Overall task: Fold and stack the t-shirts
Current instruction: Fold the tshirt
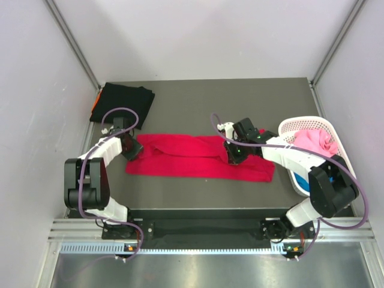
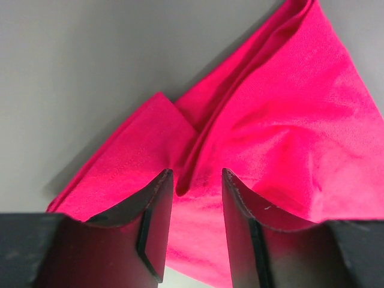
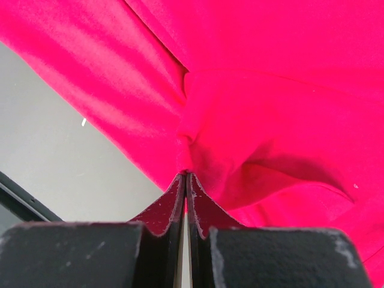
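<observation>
Both arms bend low over the red t-shirt (image 1: 192, 157), left tool (image 2: 197, 177) parted above a fold, right tool (image 3: 185, 177) pinching it. The right arm (image 1: 287, 153) half hides the white basket (image 1: 300, 122).

Red tee (image 1: 180, 159) soft matt cloth; basket (image 1: 294, 124) wht plastic lattice

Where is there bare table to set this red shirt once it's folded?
The widest bare table is the far strip behind the red t-shirt, between the black t-shirt and the basket. A narrower strip runs along the near edge in front of it. Crowded: the far-left corner and the right side by the basket.
</observation>
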Tool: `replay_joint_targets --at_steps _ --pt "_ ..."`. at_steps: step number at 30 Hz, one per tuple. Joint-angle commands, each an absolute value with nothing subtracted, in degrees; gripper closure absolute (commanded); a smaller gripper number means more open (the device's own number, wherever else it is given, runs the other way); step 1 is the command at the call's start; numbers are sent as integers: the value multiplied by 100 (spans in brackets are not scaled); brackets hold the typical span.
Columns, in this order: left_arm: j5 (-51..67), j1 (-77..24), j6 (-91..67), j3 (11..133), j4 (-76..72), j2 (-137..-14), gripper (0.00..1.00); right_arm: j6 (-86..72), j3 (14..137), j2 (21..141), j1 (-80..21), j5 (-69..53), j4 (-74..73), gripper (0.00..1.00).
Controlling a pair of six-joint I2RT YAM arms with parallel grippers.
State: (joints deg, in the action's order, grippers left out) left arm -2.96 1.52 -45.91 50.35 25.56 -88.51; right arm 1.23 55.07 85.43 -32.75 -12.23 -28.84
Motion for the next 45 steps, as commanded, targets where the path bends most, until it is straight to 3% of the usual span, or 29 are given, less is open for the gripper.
replay_joint_targets --at_steps 1,6,10,15,23,32,41,43,44,45 --pt "-571 106 -4535 4966 2382 -8596 56 44 5660 8446 -3384 -1187 -2848 100" --pt "-624 70 -4544 4799 2329 -8578 57 35 5695 8481 -3401 -1160 -2856 100" --pt "-510 70 -4562 4816 2198 -8640 64 35 5678 8464 -3410 -1134 -2865 100" --pt "-431 70 -4509 5106 2223 -8745 100 26 5748 8411 -3419 -967 -3023 100" --pt "-940 79 -4140 6055 2584 -9043 100 35 6116 8525 -3393 173 -3269 100" --pt "-1125 184 -3955 7188 2584 -9614 100 272 7425 9377 -2980 1124 -3603 100" --pt "-748 290 -3753 7839 2347 -10309 100 694 8806 10397 -2725 896 -3858 100" --pt "-668 308 -3735 7945 2303 -10415 100 756 9078 10546 -2707 897 -3937 94" --pt "-607 308 -3709 8006 2311 -10528 100 747 9157 10573 -2690 818 -3998 83" --pt "-615 299 -3692 8129 2390 -10581 100 704 9210 10573 -2672 748 -4121 79"
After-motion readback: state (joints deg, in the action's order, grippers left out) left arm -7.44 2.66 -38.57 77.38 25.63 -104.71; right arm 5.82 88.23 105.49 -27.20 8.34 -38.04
